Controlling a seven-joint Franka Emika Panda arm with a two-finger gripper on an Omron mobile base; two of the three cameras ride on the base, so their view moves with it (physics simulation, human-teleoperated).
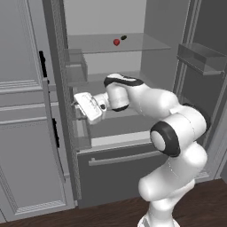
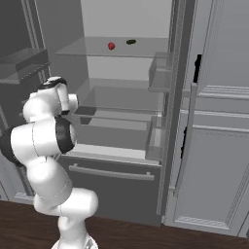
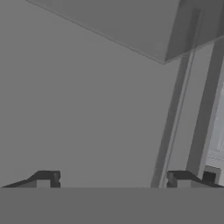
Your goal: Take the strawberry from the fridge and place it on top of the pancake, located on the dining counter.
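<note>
Fridge [image 1: 111,173] stands open, both doors swung wide. The strawberry [image 1: 116,42] sits on the upper glass shelf [image 1: 146,44], just beside a small dark item [image 1: 123,37]. The arm is in front of the fridge at the middle shelf level, well below the berry. Gripper [image 3: 111,179] has its fingertips [image 3: 46,178] spread wide apart, holding nothing, facing the grey inner wall of the fridge

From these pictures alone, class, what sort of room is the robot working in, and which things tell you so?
Most likely a kitchen. The fridge stands open, with a strawberry on its upper glass shelf, and tall panelled cabinets stand beside it.
</note>
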